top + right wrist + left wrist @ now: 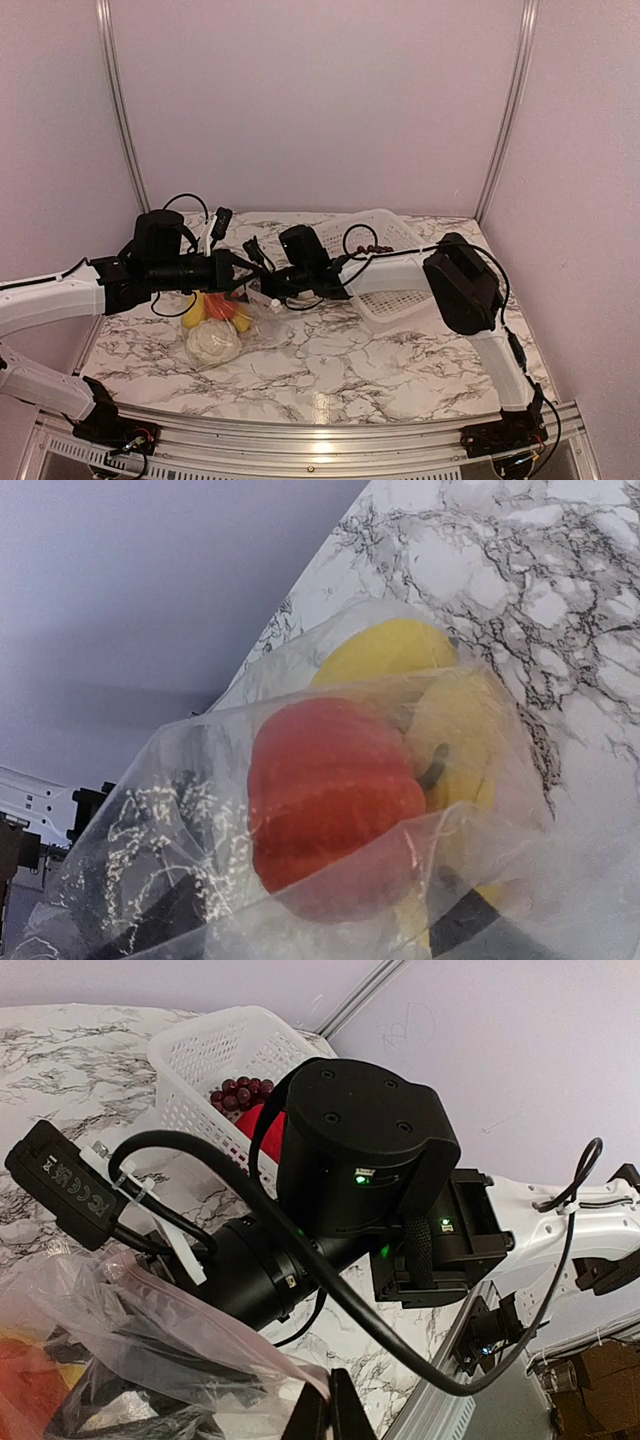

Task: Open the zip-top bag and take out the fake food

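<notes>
The bag (pixel 250 322) lies on the marble surface (pixel 380 370) (red and yellow toy food (pixel 330 800) inside). The left fingers (pixel 345 1420) are pinched together on its edge; the right fingers (pixel 465 920) stand apart, seen through the plastic.

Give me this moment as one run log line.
stage: bag opening | left claw: shut on zip-top bag edge | right claw: at bag, grip unclear | fake food: inside bag | basket: holds grapes

Both arms reach inward and meet in the middle, left gripper (pixel 244 288) facing right gripper (pixel 268 286). The left fingers (pixel 346 1416) sit pressed together; the right fingers (pixel 465 920) are spread wide.
</notes>
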Controlling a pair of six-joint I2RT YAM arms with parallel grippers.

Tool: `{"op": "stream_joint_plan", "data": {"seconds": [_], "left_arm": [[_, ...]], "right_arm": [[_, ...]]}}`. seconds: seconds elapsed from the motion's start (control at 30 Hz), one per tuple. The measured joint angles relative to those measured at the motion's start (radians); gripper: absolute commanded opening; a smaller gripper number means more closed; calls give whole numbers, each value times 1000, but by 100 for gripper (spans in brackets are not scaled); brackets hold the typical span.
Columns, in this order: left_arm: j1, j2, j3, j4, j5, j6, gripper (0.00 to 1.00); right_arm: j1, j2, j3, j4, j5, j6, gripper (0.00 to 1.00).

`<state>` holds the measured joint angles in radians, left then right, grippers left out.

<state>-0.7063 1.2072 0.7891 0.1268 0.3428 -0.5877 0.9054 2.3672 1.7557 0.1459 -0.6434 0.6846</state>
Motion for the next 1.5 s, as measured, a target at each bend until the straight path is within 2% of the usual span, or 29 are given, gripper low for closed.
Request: {"op": "stream_joint_plan", "data": {"seconds": [0.27, 0.53, 0.6, 0.8, 0.9, 1.2, 1.5], "left_arm": [[2, 0, -6, 19, 23, 0, 0], [8, 0, -80, 53, 8, 0, 0], [8, 0, -97, 53, 5, 0, 0], [12, -34, -114, 50, 2, 1, 0], [22, -63, -114, 38, -13, 6, 0], [58, -74, -85, -29, -72, 35, 0], [60, 56, 39, -47, -79, 87, 0]], "right_arm": [[18, 10, 56, -23, 55, 1, 76], [30, 93, 128, -44, 105, -13, 76], [35, 111, 132, -32, 107, -19, 72], [40, 118, 146, -14, 110, -31, 49], [40, 116, 142, -8, 122, -39, 44], [6, -63, -73, 4, 175, -63, 40], [-74, -309, -306, 41, 209, -87, 34]]}}
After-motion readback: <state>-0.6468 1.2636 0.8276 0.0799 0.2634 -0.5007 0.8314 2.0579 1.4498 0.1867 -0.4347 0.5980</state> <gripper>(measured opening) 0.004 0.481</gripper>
